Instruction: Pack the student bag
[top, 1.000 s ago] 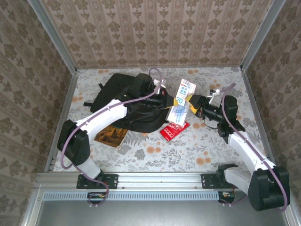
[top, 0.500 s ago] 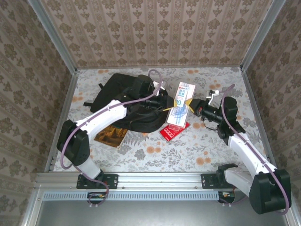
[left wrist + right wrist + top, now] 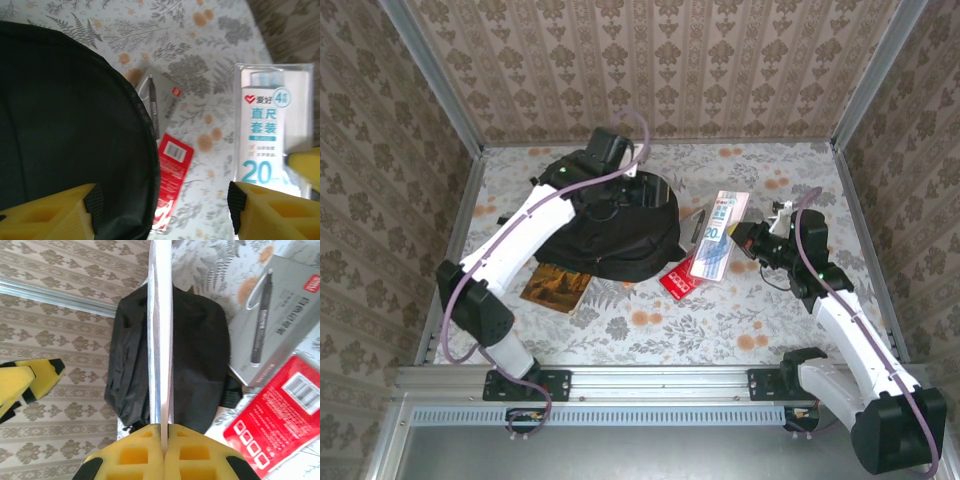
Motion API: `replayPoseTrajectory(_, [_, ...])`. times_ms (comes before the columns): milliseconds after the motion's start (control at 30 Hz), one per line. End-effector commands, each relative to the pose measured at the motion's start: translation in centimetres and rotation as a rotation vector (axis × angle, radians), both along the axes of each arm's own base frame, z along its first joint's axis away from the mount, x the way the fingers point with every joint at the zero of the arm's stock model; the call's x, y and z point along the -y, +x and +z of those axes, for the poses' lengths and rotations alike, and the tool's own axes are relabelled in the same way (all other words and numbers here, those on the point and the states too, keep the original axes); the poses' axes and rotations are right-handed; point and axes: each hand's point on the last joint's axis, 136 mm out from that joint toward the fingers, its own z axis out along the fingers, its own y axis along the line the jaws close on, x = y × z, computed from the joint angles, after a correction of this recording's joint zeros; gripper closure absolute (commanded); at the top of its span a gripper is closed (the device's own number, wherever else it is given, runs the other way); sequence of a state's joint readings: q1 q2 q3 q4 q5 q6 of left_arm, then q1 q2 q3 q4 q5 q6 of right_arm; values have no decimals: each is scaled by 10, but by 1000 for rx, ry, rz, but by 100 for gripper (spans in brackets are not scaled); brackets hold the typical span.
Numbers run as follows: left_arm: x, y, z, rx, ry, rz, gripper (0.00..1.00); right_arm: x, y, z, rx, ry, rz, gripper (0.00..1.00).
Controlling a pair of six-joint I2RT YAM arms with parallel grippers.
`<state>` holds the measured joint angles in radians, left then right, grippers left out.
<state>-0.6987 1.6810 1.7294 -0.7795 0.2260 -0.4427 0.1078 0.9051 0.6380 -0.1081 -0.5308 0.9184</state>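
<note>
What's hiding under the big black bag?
A brown book pokes out from under the bag at its near edge. The red packet and grey box seem to slip a little beneath its right side. Anything else below is covered by the black fabric.

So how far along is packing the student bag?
Early, by the look of it. Done: nothing visibly packed; the student bag lies on the table, its inside hidden. In hand: the right fingers pinch the ruler set beside the bag; the left fingers are open above it. To go: the grey box with a pen, red packet and brown book.
</note>
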Motion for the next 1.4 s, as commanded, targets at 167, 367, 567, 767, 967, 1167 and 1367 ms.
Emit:
replayPoseTrajectory(167, [-1,-11,-74,-34,382,-116,33,12,-5,1,5,-69,-21,100])
replayPoseTrajectory(367, [9,-13,-87,-63,370,-149,40,12,-6,-6,-12,-64,-17,100])
replayPoseTrajectory(567, [17,-16,-90,-83,336,-168,46,14,-5,-16,-33,-55,-19,100])
replayPoseTrajectory(767, [24,-20,-92,-98,308,-183,51,14,-4,-26,-57,-38,-22,100])
replayPoseTrajectory(967, [29,-23,-101,-115,311,-197,56,14,-4,-31,-62,-27,-25,100])
replayPoseTrajectory(1167, [33,-23,-107,-125,312,-205,60,15,-4,-35,-69,-22,-30,100])
replayPoseTrajectory(1367, [33,-24,-117,-138,330,-210,69,16,-4,-40,-77,-12,-36,100])
